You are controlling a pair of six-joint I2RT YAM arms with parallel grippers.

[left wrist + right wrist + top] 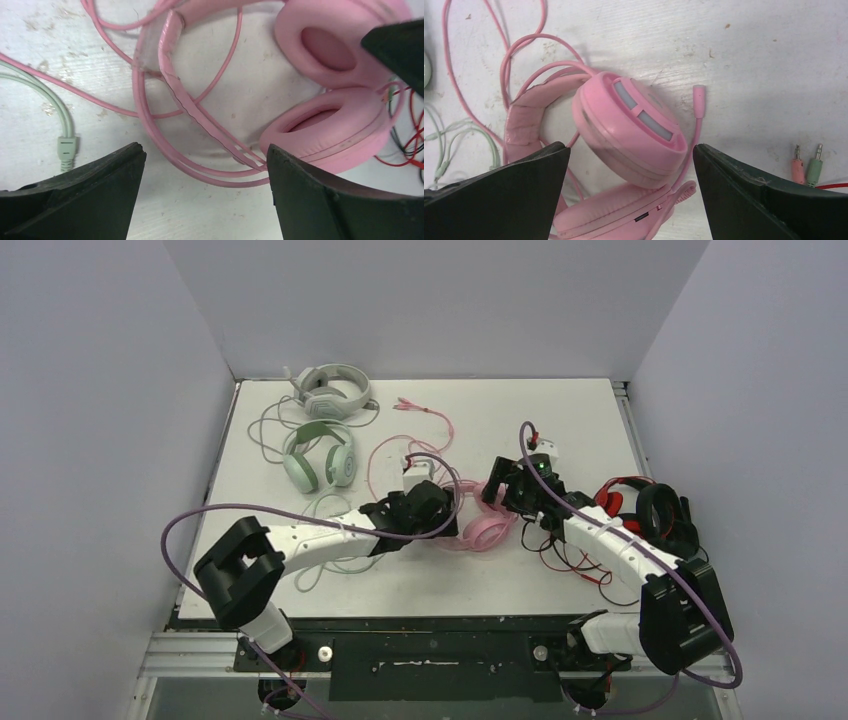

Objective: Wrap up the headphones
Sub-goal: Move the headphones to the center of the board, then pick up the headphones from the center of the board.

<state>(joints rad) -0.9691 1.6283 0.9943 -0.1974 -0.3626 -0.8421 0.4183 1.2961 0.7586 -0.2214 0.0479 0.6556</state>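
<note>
Both arms reach in over the white table (570, 425) and meet at the pink headset (487, 531). It lies just below the centre of the overhead view, cups together, partly hidden by the left arm's wrist.

The left gripper (205, 150) hangs over it with its fingers (100, 192) spread wide. Between them, in the wrist view, I see bare table, the pink headband (172, 70) and loops of pink cable (220, 178), with the two padded cups at the right of the frame. Nothing is pinched.

The right gripper (628, 146) comes in from the right side of the overhead view, its own fingers equally wide apart. In its wrist view one cup's outer shell sits in the gap below them, and the little microphone boom (698, 93) points toward the top of the frame just right of the cup. It grips nothing either.

Overhead, the cable trails up toward its plugs (405, 403) near the upper centre. The mint green headset (320, 457) lies in the upper left. The pale grey-white headset (332, 390) is just above it at the far edge, and thin cables are looped loosely around both. A red-and-black headset (645, 505) sits at the right edge beside the right arm, its red wires (575, 565) spilling toward the bottom.
</note>
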